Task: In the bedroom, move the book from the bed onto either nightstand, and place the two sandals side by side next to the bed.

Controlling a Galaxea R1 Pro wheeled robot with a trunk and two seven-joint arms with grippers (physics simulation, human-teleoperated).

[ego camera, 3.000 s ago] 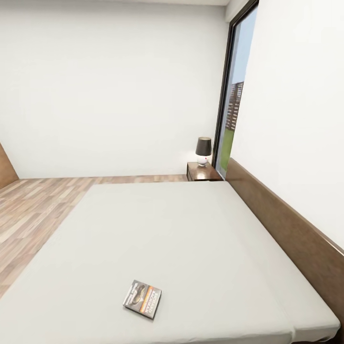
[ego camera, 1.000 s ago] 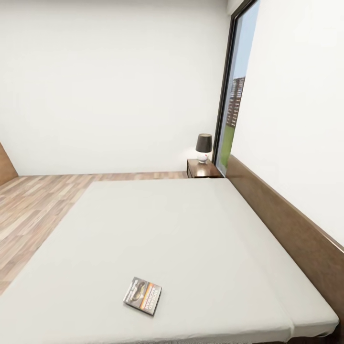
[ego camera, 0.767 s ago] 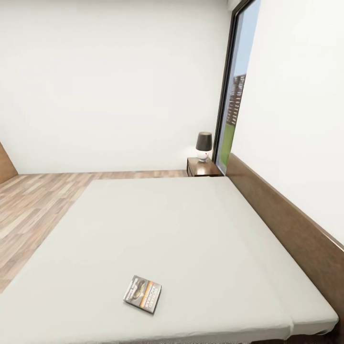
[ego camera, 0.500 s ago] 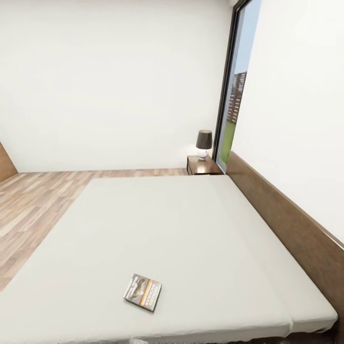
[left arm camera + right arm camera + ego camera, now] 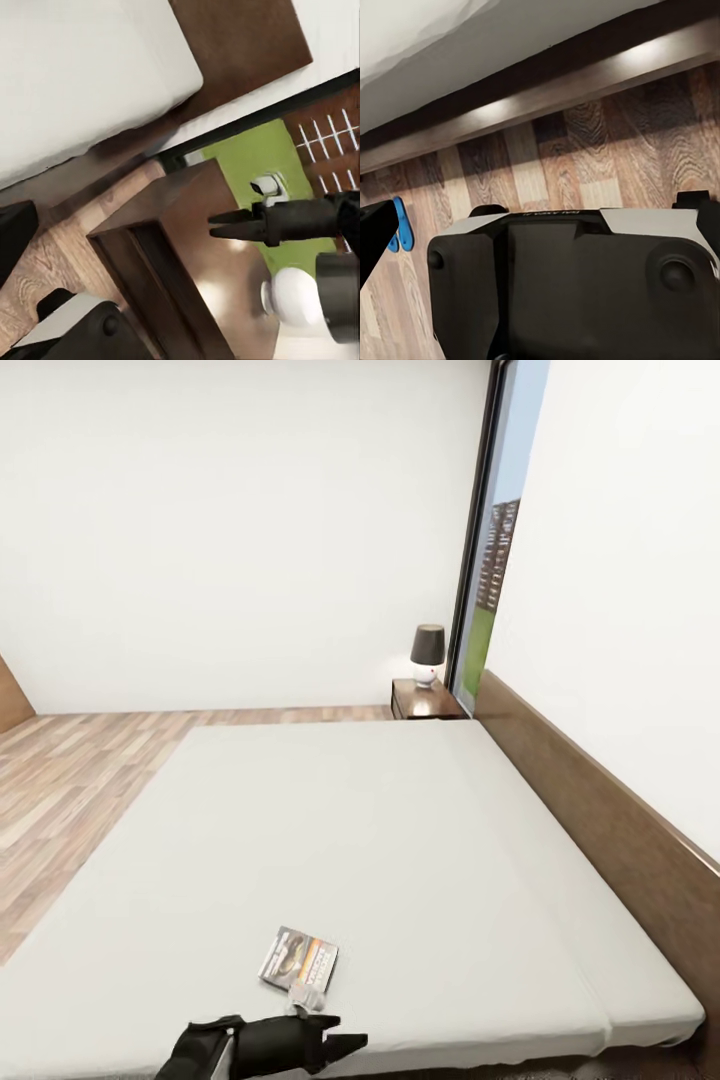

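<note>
The book (image 5: 299,958) lies flat on the light mattress of the bed (image 5: 400,840), close to its near edge and slightly left of centre, cover up with the orange band showing. Just in front of it, at the mattress edge, the left gripper (image 5: 335,1042) reaches in from below, its dark fingers close together and near the book without visibly touching it; whether the jaws are fully clenched cannot be told. In the left wrist view the thin fingers appear nearly together over a nightstand (image 5: 202,255) beside the bed corner. A second nightstand (image 5: 425,700) carrying a lamp (image 5: 427,654) stands at the far headboard end. The sandals (image 5: 399,225) lie on the wood floor (image 5: 607,165). The right gripper's state cannot be told.
</note>
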